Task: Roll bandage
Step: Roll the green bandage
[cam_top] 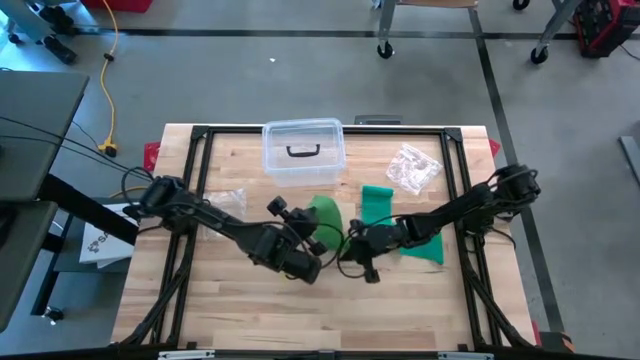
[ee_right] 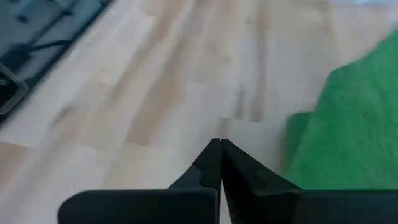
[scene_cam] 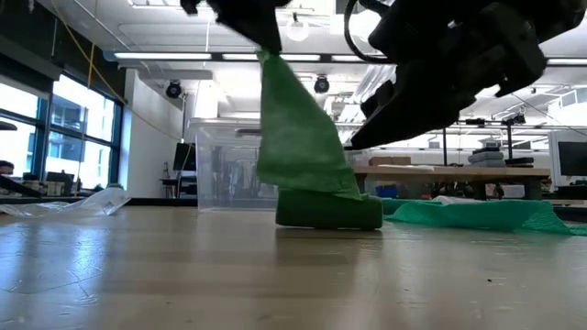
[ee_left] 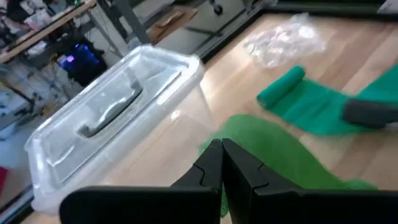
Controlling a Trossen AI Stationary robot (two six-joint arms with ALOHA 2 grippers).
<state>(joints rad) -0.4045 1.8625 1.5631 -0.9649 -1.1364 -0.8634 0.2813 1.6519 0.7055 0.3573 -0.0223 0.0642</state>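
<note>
Now my left pincer [scene_cam: 261, 41] pinches the green bandage's [scene_cam: 303, 151] tail above its roll mid-desk; my right pincer [ee_right: 221, 149], pressed together, hovers beside. Pulling higher may unwind it or slip the tail.

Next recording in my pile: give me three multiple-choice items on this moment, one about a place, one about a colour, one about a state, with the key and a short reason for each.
1. Where does the clear plastic box stand?
A. At the table's far edge, centre
B. Under the right arm
C. On the floor

2. What colour is the bandage hanging from the left gripper?
A. White
B. Green
C. Blue

3. How does the right gripper stand?
A. Wide open
B. Shut on the box's handle
C. Shut, holding nothing visible

Key: 1 A, the high view shows the box at the far edge, midway across; 2 B, the low view shows a green strip rising from a partly rolled green bundle; 3 C, its wrist view shows the fingers closed together over bare wood.
</note>
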